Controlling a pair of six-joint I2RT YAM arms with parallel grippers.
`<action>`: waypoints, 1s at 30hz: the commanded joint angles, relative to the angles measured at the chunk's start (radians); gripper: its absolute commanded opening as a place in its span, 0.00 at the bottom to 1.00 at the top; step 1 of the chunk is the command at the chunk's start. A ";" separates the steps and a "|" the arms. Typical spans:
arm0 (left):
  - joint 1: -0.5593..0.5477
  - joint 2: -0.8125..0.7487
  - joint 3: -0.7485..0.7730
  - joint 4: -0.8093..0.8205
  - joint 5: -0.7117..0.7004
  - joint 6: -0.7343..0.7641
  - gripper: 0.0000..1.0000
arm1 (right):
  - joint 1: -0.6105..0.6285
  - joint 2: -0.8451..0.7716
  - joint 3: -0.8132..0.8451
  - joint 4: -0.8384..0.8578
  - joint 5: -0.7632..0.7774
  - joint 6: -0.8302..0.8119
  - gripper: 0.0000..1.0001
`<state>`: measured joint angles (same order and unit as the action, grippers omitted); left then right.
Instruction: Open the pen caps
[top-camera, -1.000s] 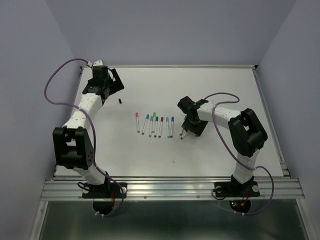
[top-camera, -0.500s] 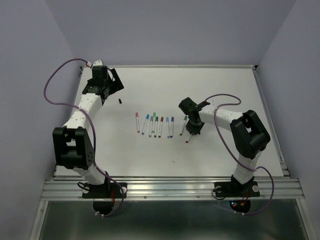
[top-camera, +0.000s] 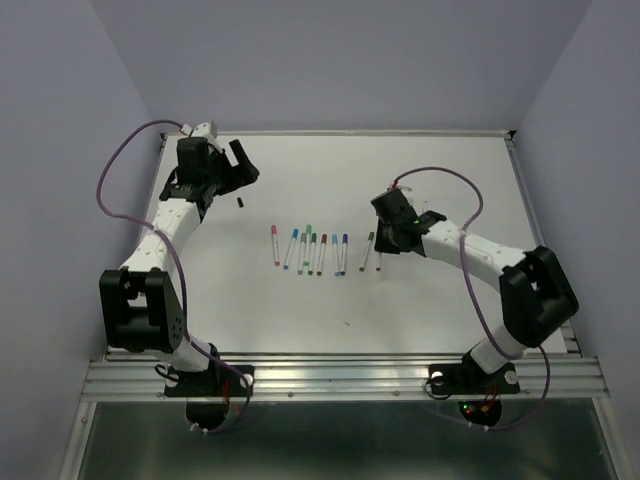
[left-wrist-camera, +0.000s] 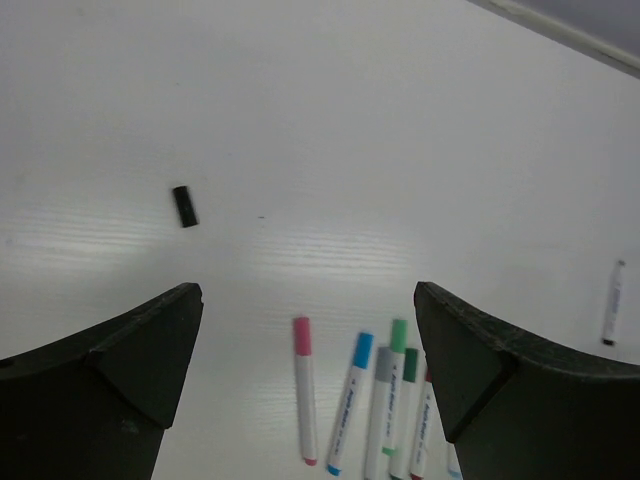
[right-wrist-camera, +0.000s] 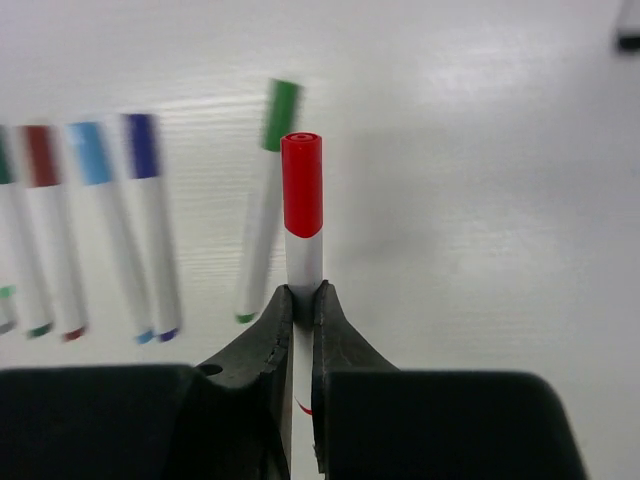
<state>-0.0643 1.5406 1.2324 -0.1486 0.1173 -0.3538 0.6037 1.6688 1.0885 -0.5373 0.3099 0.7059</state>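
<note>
My right gripper (right-wrist-camera: 303, 295) is shut on the white barrel of a pen with a red cap (right-wrist-camera: 302, 185); the cap sticks out past the fingertips, still on the pen. From above, this gripper (top-camera: 385, 243) sits just right of the row of capped pens (top-camera: 310, 250), with the held pen (top-camera: 378, 263) beside a green-capped pen (top-camera: 366, 250). My left gripper (top-camera: 238, 160) hovers open at the far left; its wrist view shows nothing between the fingers (left-wrist-camera: 308, 292). A loose black pen cap (left-wrist-camera: 185, 206) lies on the table near it (top-camera: 240, 203).
The white table (top-camera: 450, 180) has a raised rim at the back and right. Pink (left-wrist-camera: 303, 385), blue (left-wrist-camera: 350, 395) and green (left-wrist-camera: 397, 350) capped pens lie side by side below the left gripper. Purple (right-wrist-camera: 150, 230) and light blue (right-wrist-camera: 100, 220) capped pens lie left of the held pen.
The right gripper has closed on the red-capped pen, and its arm has swung out and shifted slightly away from the row. The left gripper has turned a little, still open.
</note>
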 joint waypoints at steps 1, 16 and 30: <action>-0.003 -0.121 -0.080 0.246 0.416 0.010 0.99 | 0.005 -0.196 -0.047 0.361 -0.164 -0.337 0.01; -0.235 -0.177 -0.168 0.554 0.714 -0.129 0.99 | 0.005 -0.225 0.010 0.718 -0.836 -0.395 0.01; -0.273 -0.131 -0.155 0.561 0.714 -0.142 0.90 | 0.005 -0.222 0.017 0.823 -0.858 -0.338 0.01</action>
<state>-0.3206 1.4132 1.0603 0.3565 0.8120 -0.4908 0.6037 1.4551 1.0504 0.1940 -0.5289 0.3569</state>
